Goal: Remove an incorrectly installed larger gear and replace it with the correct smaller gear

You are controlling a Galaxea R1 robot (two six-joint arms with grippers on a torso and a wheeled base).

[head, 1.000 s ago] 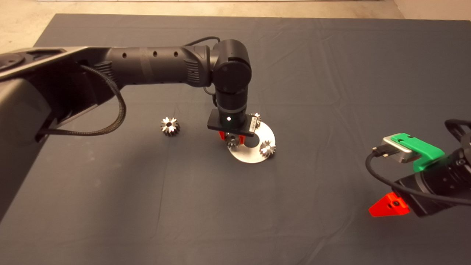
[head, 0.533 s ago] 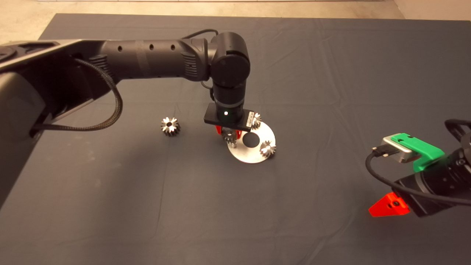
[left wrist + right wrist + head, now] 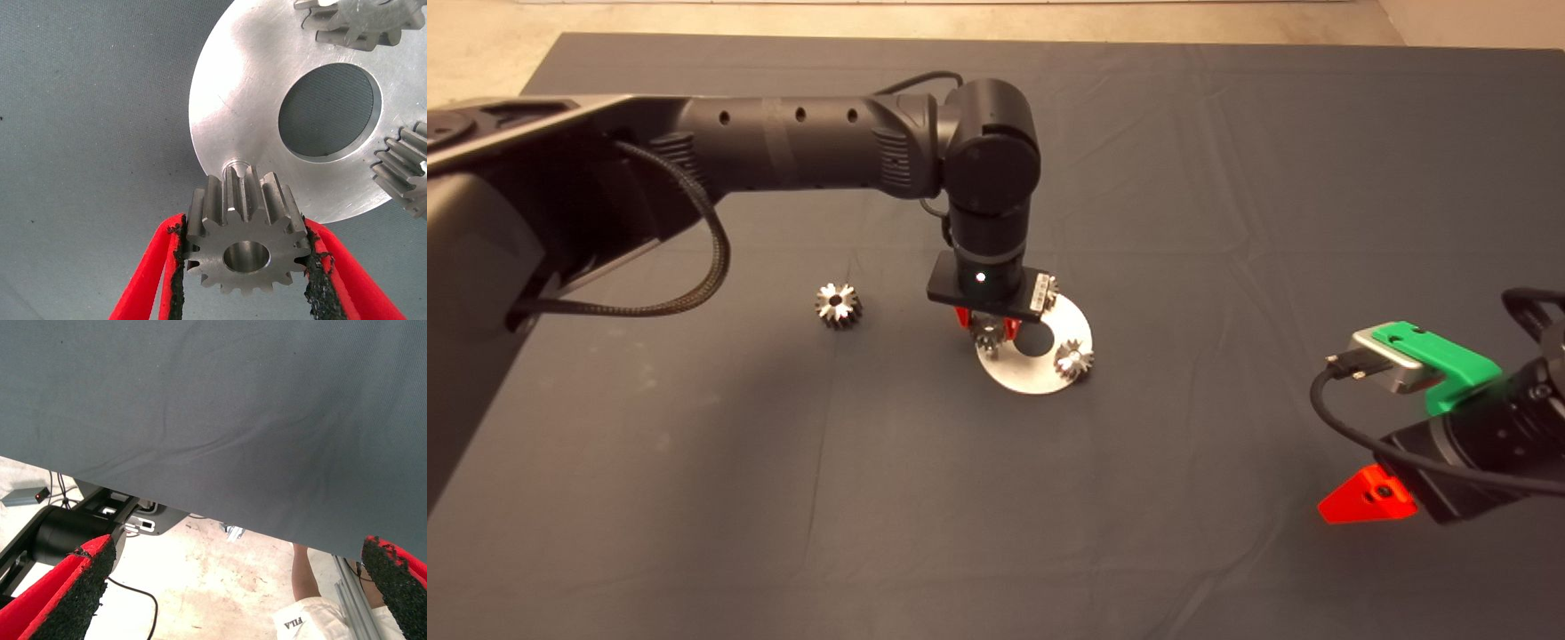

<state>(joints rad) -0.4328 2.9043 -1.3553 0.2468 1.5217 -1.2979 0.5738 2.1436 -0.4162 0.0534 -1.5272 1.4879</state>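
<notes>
Silver steel catches the light at the middle of the dark mat in the head view. A round plate lies flat on the desk there, with a small gear standing on its near right edge and another gear peeking out at the far edge, half hidden by the wrist. The left gripper hangs straight down over the plate's left rim, red fingers pinching the smaller gear. Well off to the left, alone on the mat, sits the larger gear, apart from everything. The right gripper is parked at the lower right edge, doing nothing.

Over to the left wrist view, and here is the detail: the smaller gear is clamped between the two black pads, bore facing the camera. Beyond it, a short bare pin shows on the plate, so the gear looks still clear of its seat. Two other gears and are on the plate around its centre hole.

Right wrist view: the right gripper has its fingers spread wide, with nothing between them, over the mat's edge; a person's leg shows on the floor beyond.

By my reading, removal is done. Seating the smaller one on the pin and letting it go remain.
</notes>
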